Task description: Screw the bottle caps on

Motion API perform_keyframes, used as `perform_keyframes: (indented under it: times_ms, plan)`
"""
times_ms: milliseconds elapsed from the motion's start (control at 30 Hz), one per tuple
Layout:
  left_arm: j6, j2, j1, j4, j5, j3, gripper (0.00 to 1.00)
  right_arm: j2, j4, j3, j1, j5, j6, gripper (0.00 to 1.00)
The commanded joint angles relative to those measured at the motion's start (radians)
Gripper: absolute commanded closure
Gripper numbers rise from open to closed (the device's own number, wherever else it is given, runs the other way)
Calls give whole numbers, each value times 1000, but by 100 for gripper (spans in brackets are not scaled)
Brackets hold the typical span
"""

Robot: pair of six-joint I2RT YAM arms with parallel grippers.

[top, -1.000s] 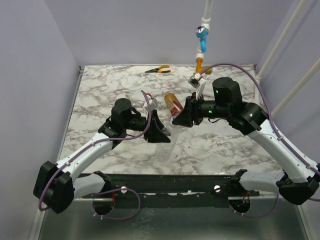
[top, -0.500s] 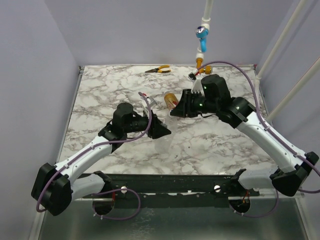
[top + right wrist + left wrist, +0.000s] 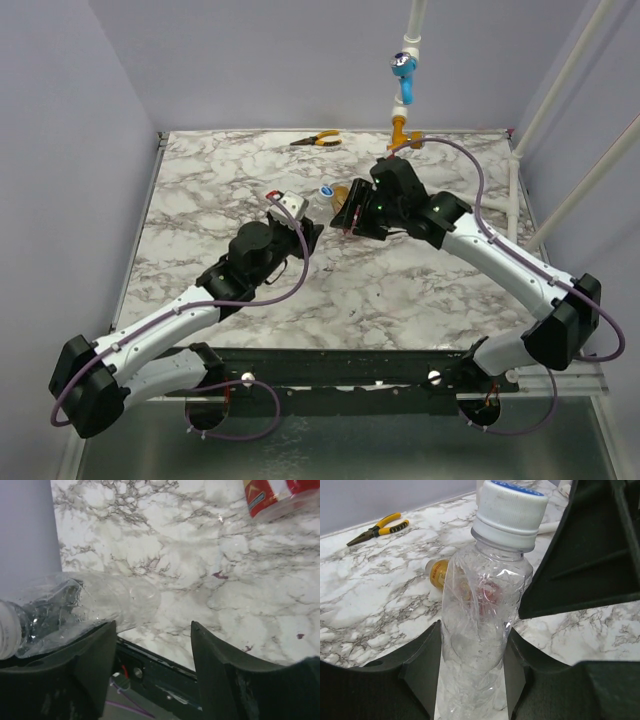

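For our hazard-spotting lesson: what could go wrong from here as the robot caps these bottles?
1. The clear bottle in the left gripper looks thin and dented; twisting its white cap could crush it or spin it in the grip.
2. The open right gripper sits close beside it, so the arms could collide.
3. The red-labelled bottle lies loose nearby and could be knocked rolling.

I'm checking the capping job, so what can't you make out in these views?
Top view: the red-label bottle is mostly under the right tool, so its neck is hidden.
Right wrist view: that bottle is cut off by the top edge.
Left wrist view: the cap covers the threads of the clear bottle; tightness unclear.
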Motion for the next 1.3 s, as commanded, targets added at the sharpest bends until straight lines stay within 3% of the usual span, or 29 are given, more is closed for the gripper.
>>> perform_keyframes:
  times_ms: [0, 67, 200, 333, 467, 1000, 1267]
  plan:
    - [38, -12, 43, -71, 77, 38, 96, -98, 11, 39, 4, 117, -86, 26]
    - [-4, -22, 119, -100, 229, 36, 96, -165, 48, 23, 3, 97, -160, 19]
    - [-55, -4, 234, -133, 586, 53, 96, -244, 84, 6, 4, -51, -329, 17]
    - [-94, 39, 260, -88, 1029, 79, 95, -273, 104, -4, 2, -229, -468, 18]
    - [-150, 88, 263, -53, 1237, 107, 94, -255, 57, 28, 3, -361, -557, 21]
    - [-213, 122, 262, -22, 1319, 111, 95, -237, 28, 29, 3, -421, -597, 53]
    - [-212, 124, 262, -18, 1303, 105, 96, -241, 5, 40, 2, -454, -591, 50]
